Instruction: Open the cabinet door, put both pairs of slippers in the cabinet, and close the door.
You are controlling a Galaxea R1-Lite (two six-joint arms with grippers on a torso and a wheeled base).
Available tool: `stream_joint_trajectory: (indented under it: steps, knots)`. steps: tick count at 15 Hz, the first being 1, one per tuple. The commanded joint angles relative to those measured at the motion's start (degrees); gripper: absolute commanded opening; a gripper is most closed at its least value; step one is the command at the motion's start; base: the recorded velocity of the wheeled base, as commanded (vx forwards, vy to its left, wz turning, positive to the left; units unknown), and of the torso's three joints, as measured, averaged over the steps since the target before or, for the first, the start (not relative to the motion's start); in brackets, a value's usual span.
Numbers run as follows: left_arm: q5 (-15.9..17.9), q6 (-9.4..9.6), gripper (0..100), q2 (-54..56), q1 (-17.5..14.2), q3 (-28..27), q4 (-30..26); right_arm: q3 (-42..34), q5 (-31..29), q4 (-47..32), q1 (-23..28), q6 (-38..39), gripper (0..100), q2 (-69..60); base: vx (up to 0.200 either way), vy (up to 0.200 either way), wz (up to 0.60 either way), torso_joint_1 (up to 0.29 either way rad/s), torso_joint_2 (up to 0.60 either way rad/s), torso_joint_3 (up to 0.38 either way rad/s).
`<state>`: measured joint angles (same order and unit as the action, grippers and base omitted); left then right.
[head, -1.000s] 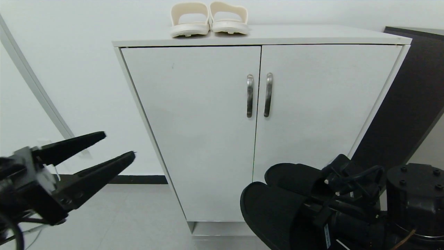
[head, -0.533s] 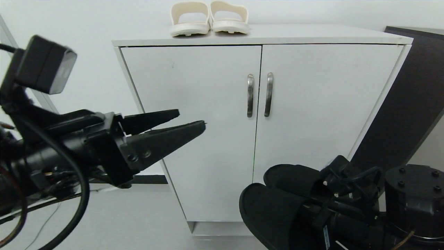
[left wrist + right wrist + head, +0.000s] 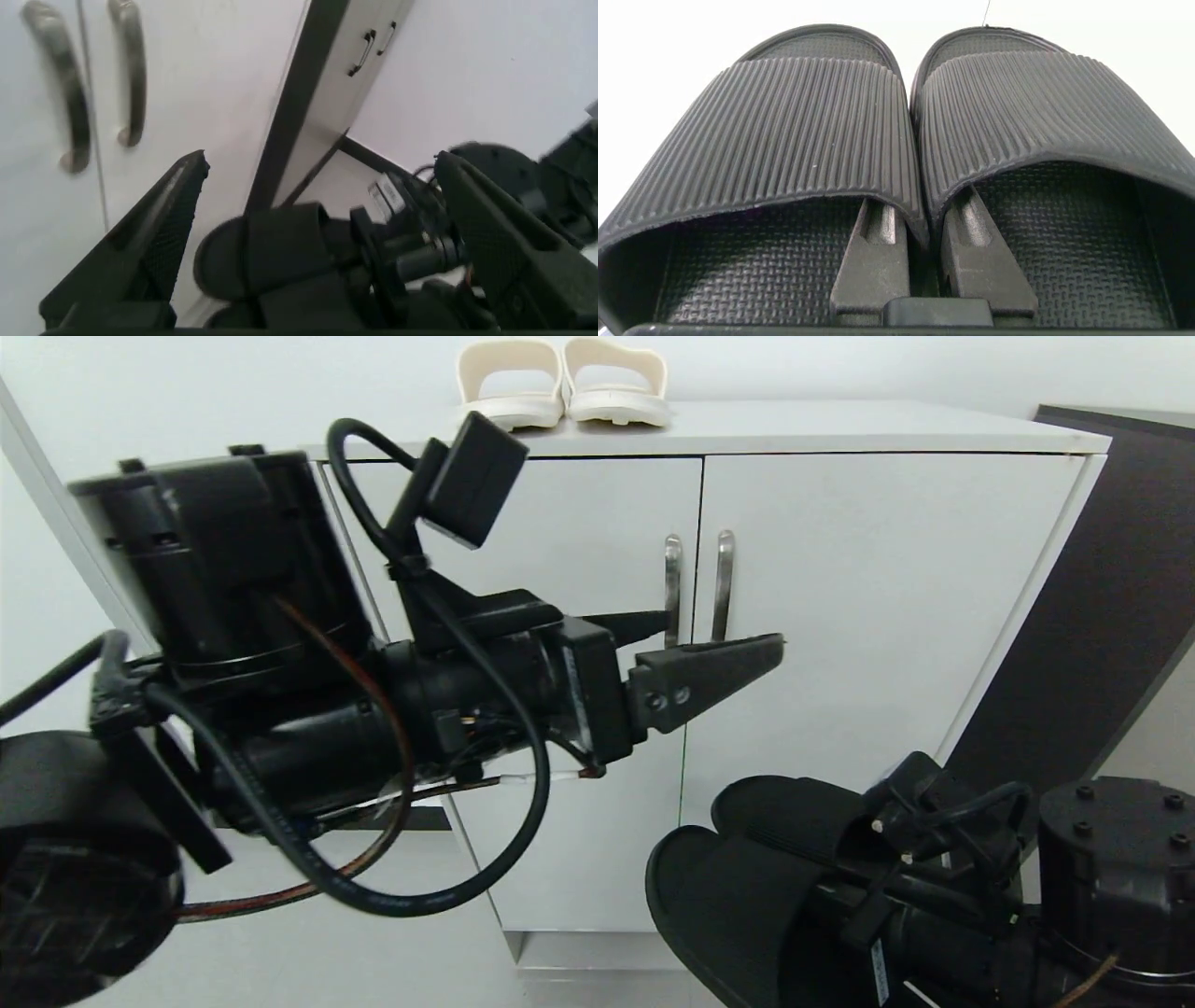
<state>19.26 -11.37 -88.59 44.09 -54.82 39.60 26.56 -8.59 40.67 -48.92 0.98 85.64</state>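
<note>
Cabinet doors (image 3: pixel 868 616): both shut, their two metal handles (image 3: pixel 724 583) side by side where the doors meet, right at the tips of the left gripper (image 3: pixel 724 633)
Black slippers (image 3: pixel 747 887): the pair held side by side in the right gripper (image 3: pixel 920 201), low before the right door, below the left gripper
Right gripper: one finger inside each slipper, closed on their adjoining sides
Left gripper: jaws spread wide, holding nothing, level with the handles' lower ends; whether it touches them I cannot tell
Cream slippers (image 3: pixel 537 409): the pair on the cabinet top (image 3: pixel 840 425), above and beyond the left gripper
</note>
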Motion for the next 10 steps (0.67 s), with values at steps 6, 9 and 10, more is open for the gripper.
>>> stream_joint_trajectory:
  steps: [6, 9, 10]
  knots:
    - [7.46, -3.30, 100, -8.71, -1.99, -10.04, -4.79, -0.55, -0.02, 0.03, -0.03, -0.10, 0, -1.00, 0.000, 0.000, 0.00, 0.000, 0.00, 0.000]
    - [8.34, -7.00, 100, -10.82, -2.08, -14.52, -5.32, -0.64, 0.07, -0.06, -0.03, -0.10, 0, -0.91, 0.000, 0.000, 0.00, 0.000, 0.00, 0.000]
    - [9.30, -7.08, 100, -11.25, -2.17, -15.49, -6.28, -0.64, 0.07, -0.06, -0.03, -0.10, 0, -0.82, 0.000, 0.000, 0.00, 0.000, 0.00, 0.000]
